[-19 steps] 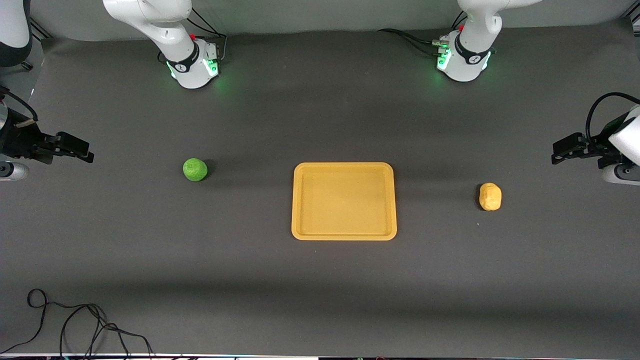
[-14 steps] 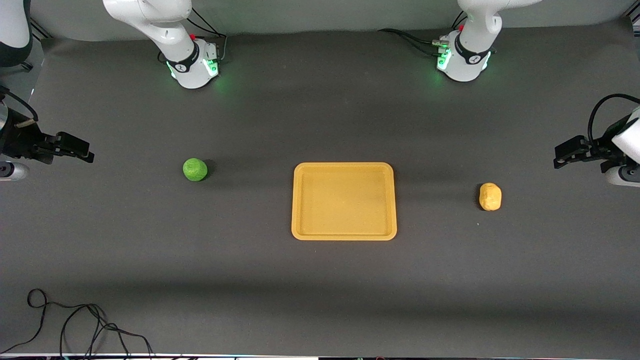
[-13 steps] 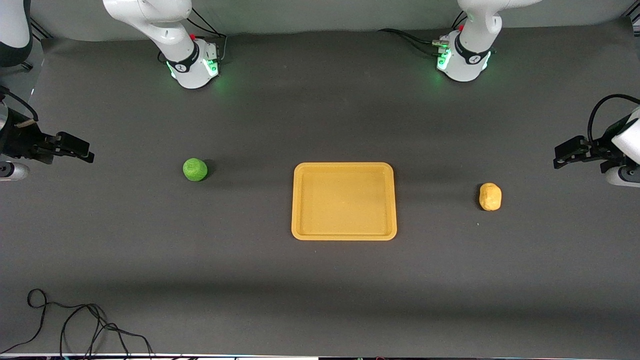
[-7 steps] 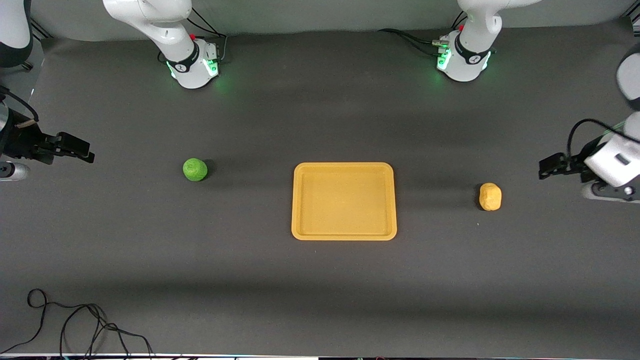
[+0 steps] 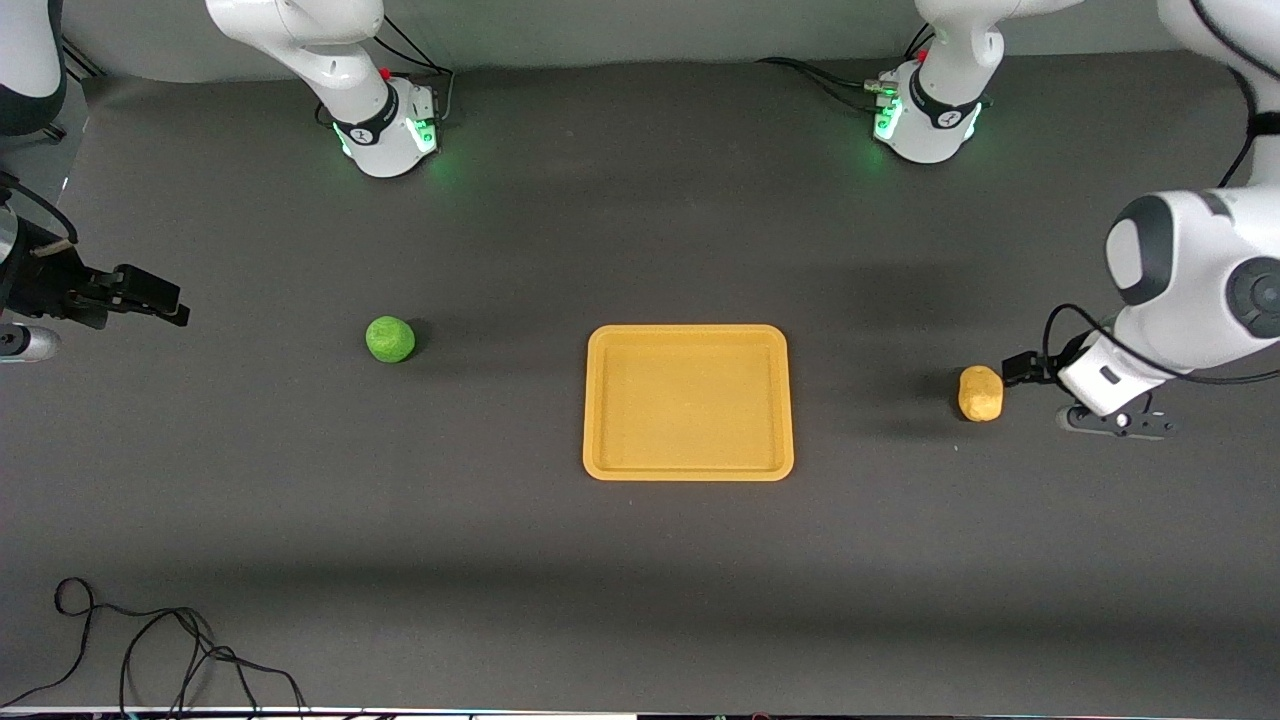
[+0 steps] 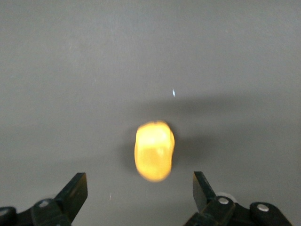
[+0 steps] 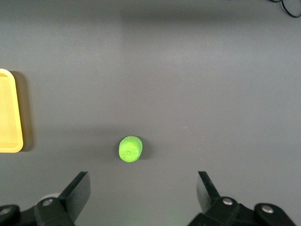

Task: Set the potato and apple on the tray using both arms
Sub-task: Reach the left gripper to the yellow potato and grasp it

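On the dark table (image 5: pixel 640 560) nothing has reached the tray (image 5: pixel 688 468) yet, so both placements are left to do. One tray lies in the middle, with nothing on it. One apple (image 5: pixel 390 339) sits well apart from it toward the right arm's end, and one potato (image 5: pixel 980 393) sits well apart toward the left arm's end, a little nearer the front camera than the apple.

Four arms are in view. The left gripper (image 6: pixel 138 195) is still well above the potato, coming down, its fingers spread wide and gripping nothing; in the left wrist view the potato lies just ahead of the gap between them. My guess is that a grasp comes next. The right gripper (image 7: pixel 143 193) waits at the right arm's end of the table, fingers also spread and empty, well apart from the apple.
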Controlling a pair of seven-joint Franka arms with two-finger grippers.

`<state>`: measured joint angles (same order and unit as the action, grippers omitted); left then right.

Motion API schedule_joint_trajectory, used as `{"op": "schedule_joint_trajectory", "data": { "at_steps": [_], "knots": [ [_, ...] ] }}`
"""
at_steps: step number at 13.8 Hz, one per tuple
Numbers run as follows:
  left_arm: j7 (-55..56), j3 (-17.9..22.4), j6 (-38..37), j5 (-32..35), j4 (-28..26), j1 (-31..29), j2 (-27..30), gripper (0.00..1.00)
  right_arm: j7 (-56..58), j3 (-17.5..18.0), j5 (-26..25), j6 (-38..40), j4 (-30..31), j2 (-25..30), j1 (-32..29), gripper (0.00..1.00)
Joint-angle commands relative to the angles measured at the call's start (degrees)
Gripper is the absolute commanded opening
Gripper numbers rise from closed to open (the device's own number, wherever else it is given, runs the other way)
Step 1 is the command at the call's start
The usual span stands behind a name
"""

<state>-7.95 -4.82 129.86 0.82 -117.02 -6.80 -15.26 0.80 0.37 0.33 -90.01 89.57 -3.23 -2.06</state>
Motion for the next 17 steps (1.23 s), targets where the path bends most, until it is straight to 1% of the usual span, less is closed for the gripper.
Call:
{"op": "schedule_joint_trajectory", "data": {
  "at_steps": [1, 2, 3, 4, 6, 7, 9, 10, 11, 12, 13, 14, 15, 16, 17],
  "knots": [
    [-3.02, -0.02, 13.70, 0.68, -3.82, -1.28, -6.06, 1.00, 1.31, 0.16, 0.64, -0.25, -0.36, -0.02, -0.31, 1.00],
    [-3.12, -0.02, 16.36, 0.68, -3.83, -1.28, -8.62, 1.00, 1.31, 0.16, 0.64, -0.25, -0.36, 0.06, -0.31, 1.00],
    [-3.38, -0.10, 16.39, 0.68, -3.83, -1.20, -9.51, 1.00, 1.31, 0.16, 0.64, -0.25, -0.36, -0.02, -0.31, 1.00],
    [-3.82, -0.02, 14.65, 0.68, -4.09, -1.20, -9.17, 1.00, 1.31, 0.16, 0.64, -0.34, -0.36, -0.02, -0.31, 1.00],
    [-4.00, -0.19, 5.71, 0.68, -3.83, -1.02, -6.72, 1.00, 1.31, 0.16, 0.64, -0.43, -0.36, -0.02, -0.31, 1.00],
    [-3.83, -0.28, 3.14, 0.59, -3.83, -0.93, -5.75, 1.00, 1.31, 0.16, 0.64, -0.43, -0.36, -0.02, -0.31, 1.00],
    [-3.56, -0.45, 3.02, 0.68, -4.18, -0.49, -5.83, 0.99, 1.31, 0.16, 0.64, -0.52, -0.27, -0.02, -0.31, 1.00],
    [-3.47, -0.45, 3.55, 0.59, -4.27, -0.32, -6.18, 0.93, 1.14, 0.16, 0.64, -0.52, -0.10, 0.15, -0.31, 1.00],
    [-3.12, -0.45, 4.08, 0.59, -4.35, -0.06, -6.44, 0.83, 0.70, 0.16, 0.73, -0.52, 0.60, 0.50, -0.22, 1.00],
    [-3.03, -0.54, 5.13, 0.59, -4.44, 0.12, -6.53, 0.67, 0.52, 0.24, 0.81, -0.69, 1.65, 1.03, 0.47, 1.00],
    [-3.03, -0.46, 5.92, 0.59, -4.53, 0.12, -7.14, 0.61, 0.35, -0.10, 0.81, -0.78, 2.62, 1.73, 2.13, 1.00],
    [-3.03, -0.45, 7.06, 0.59, -4.62, 0.12, -7.41, 0.54, -0.44, -0.11, 0.90, -1.21, 4.46, 3.13, 2.50, 1.00],
    [-2.95, -0.54, 7.25, 0.59, -4.88, 0.21, -7.41, 0.44, -2.10, 0.07, 1.08, -2.18, 7.34, 5.32, 2.59, 1.00],
    [-2.42, -0.54, 6.29, 0.59, -4.88, 0.30, -6.89, 0.26, -3.77, 0.24, 1.25, -3.49, 10.85, 8.04, 3.46, 1.00],
    [-1.29, -0.63, 5.85, 0.59, -4.62, 0.30, -6.01, 0.15, -4.31, -0.10, 1.34, -4.63, 14.37, 10.85, 6.16, 1.00]
  ]
}}
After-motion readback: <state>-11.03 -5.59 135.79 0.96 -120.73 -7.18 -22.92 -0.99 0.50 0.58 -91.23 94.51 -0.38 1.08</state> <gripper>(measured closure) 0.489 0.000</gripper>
